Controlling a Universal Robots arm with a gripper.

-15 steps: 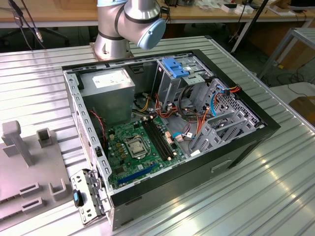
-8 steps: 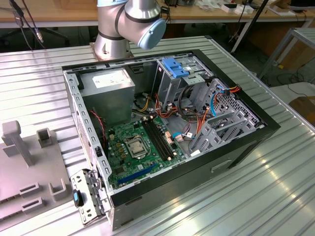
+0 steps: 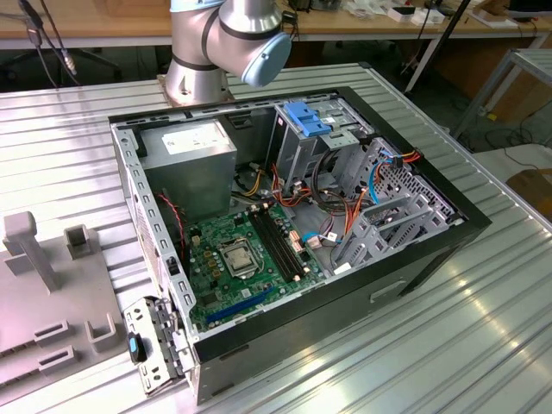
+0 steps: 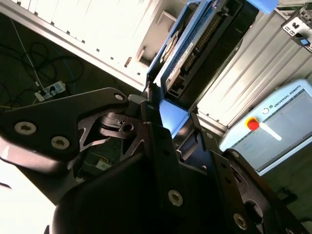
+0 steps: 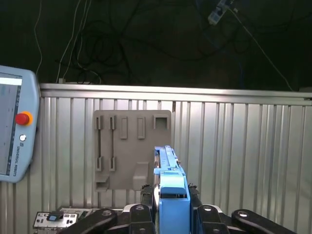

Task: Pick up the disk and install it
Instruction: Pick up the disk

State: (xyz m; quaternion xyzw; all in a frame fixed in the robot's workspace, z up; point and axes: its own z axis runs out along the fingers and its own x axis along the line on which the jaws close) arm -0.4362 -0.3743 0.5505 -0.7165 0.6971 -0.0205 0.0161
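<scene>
The disk [image 5: 168,178], in its blue carrier, is clamped at one short end by the gripper [image 5: 170,207], whose fingers are closed against its two broad faces. It hangs well clear of the ribbed table [image 5: 243,161], a hold that likely leaves the free end able to enter a slot first. Its long axis runs straight out from the gripper, thin edge toward the first wrist camera, free end pointing at the table near the grey tray [image 5: 131,146]. In the exterior view the open case [image 3: 388,297] lies mid-table, its drive cage [image 3: 297,155] at the far side.
</scene>
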